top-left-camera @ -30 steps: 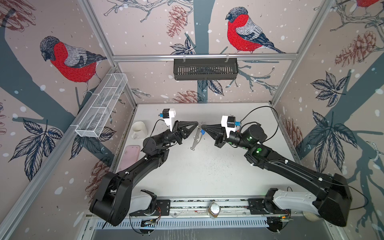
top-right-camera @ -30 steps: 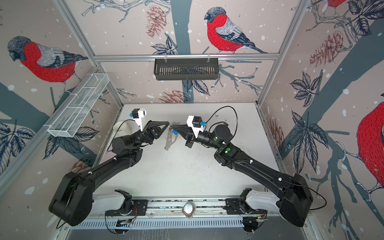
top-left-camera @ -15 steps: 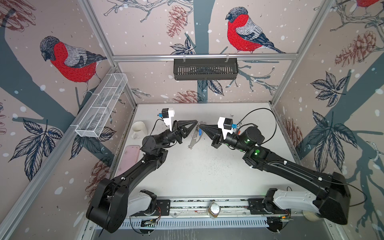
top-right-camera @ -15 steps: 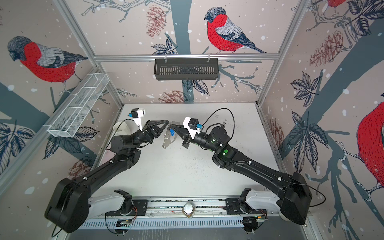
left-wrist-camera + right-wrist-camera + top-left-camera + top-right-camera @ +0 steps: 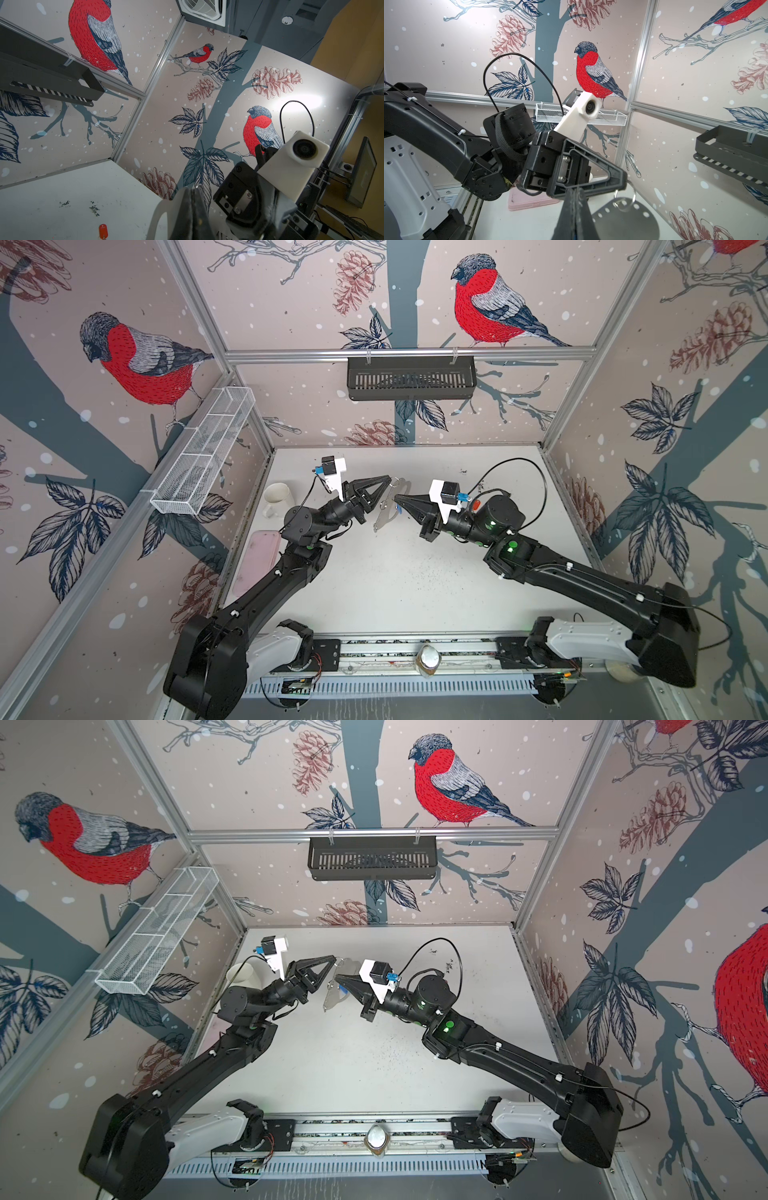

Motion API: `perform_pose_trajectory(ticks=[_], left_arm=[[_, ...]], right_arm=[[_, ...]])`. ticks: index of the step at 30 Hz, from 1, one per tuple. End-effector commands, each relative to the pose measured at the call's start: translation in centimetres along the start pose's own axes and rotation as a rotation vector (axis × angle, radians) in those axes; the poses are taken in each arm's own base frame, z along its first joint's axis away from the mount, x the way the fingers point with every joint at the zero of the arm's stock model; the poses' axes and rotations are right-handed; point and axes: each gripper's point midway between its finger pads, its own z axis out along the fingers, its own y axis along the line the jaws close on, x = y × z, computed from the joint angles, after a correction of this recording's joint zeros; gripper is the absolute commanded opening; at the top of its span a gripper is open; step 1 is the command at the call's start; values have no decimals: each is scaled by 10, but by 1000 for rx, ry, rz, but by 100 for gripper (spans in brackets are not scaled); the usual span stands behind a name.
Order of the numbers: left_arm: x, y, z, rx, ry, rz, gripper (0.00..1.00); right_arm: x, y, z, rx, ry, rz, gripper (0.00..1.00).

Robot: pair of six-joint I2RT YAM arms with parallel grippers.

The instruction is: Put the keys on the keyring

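One keyring (image 5: 386, 511), seemingly shifted left

I have the keyring (image 5: 385, 512) (image 5: 331, 999) (image 5: 623, 220) lifted off the surface, gripped at its upper end by my closed left hand (image 5: 389, 478). It is a flat dark-grey oblong plate, hanging tilted. In the right wrist view small round holes run along its rim, and a thin silver loop (image 5: 625, 199) passes through one, right at my left hand's tip. The blue-tagged key (image 5: 398, 510) sits at my pinched right hand (image 5: 396, 499), just beside the plate's edge; only its blue shows. The red tag (image 5: 102, 230) (image 5: 478, 504), a small oval, lies flat on the surface, well apart from the plate.
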Motion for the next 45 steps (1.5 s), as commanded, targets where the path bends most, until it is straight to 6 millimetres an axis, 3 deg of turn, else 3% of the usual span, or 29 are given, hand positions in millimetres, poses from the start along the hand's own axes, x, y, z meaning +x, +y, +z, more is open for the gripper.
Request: perform_pose_trajectory(ticks=[1,16,28,38,45], left_arm=[[-5,0,0,-10,-22,27,0],[-1,3,0,-46,11,69,0],[12,22,2,-272,103,232,0],[19,18,-9,-372,65,409,0],[25,13,-16,-407,10,501,0]], right_arm=[[-6,1,0,-8,-16,-12,0],[-5,-47,-13,183,8,73,0],[12,-60,-18,202,87,202,0],[10,-64,-23,183,90,369,0],[24,-63,-19,164,126,446,0]])
